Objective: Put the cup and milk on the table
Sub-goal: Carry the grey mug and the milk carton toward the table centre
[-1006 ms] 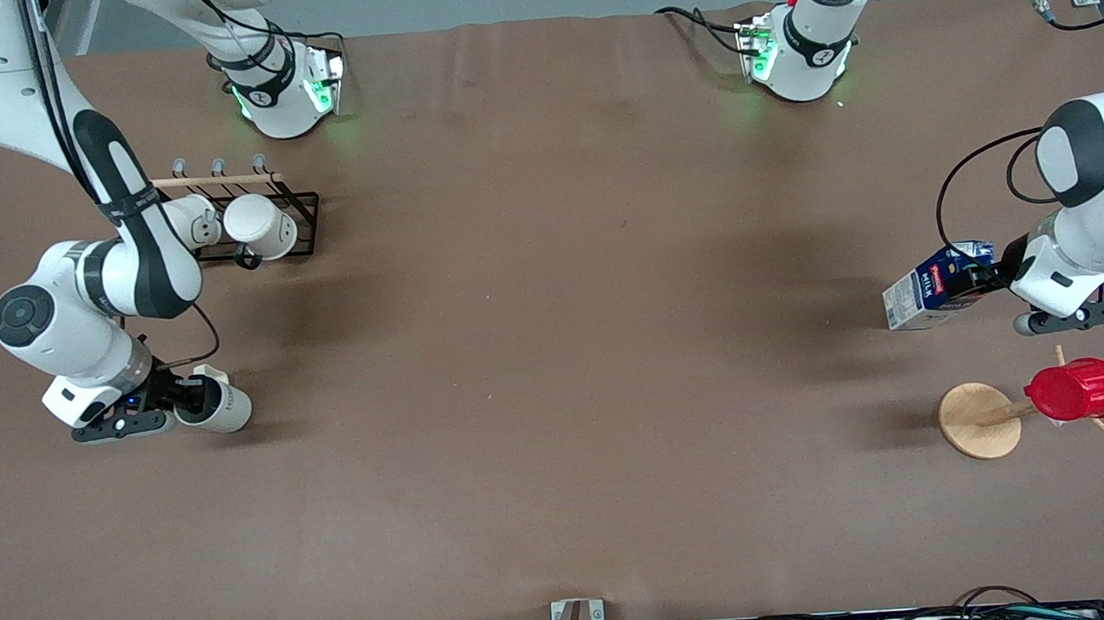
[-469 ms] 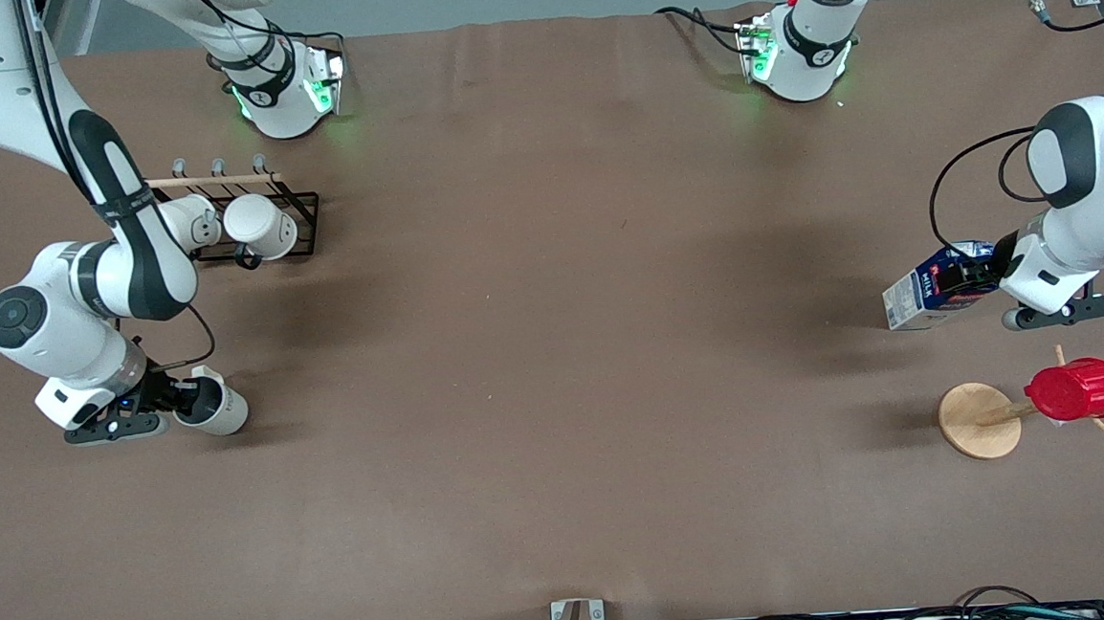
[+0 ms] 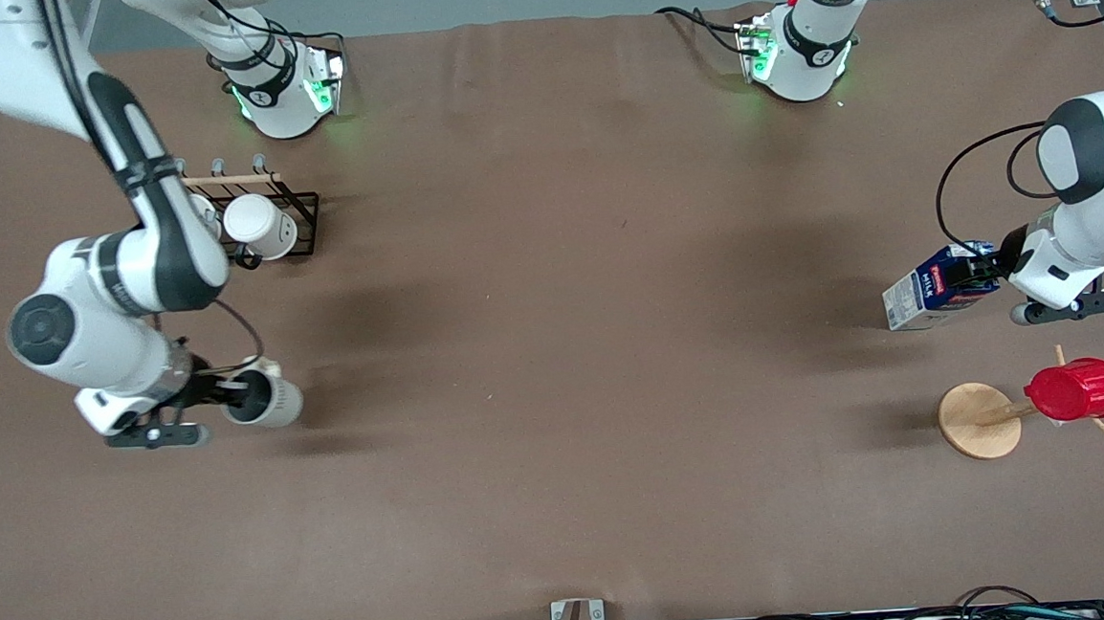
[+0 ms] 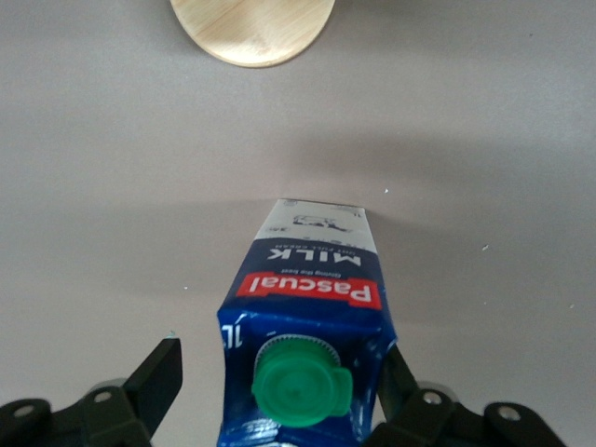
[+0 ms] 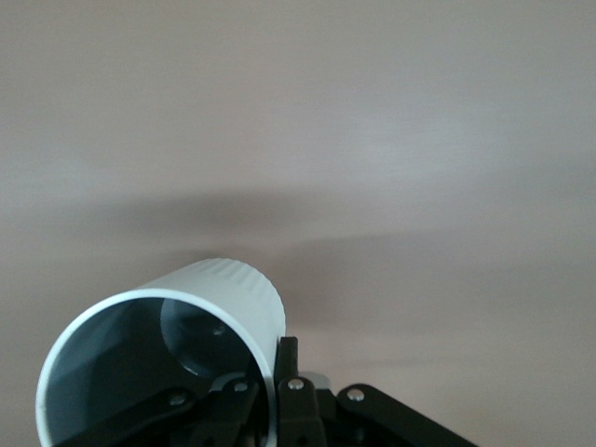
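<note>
Over the brown table [image 3: 557, 396], your right gripper [image 3: 217, 396] pinches the cup [image 3: 265, 399] rim; your left gripper [image 3: 986, 274] loosely straddles the standing milk [image 3: 929, 292].

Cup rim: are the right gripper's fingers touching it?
Touching. The right wrist view shows the right gripper fingers pinching the cup rim wall.

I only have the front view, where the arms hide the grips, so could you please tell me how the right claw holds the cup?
Observer: The right claw pinches the cup's wall at the rim, one finger inside, one outside.
Operator: Thank you. Is anything in the cup?
Observer: No, its dark inside is empty.
Operator: Is the left claw shut on the milk?
Observer: Not fully: the milk sits between the left claw's fingers, but one finger stands clear of it.
</note>
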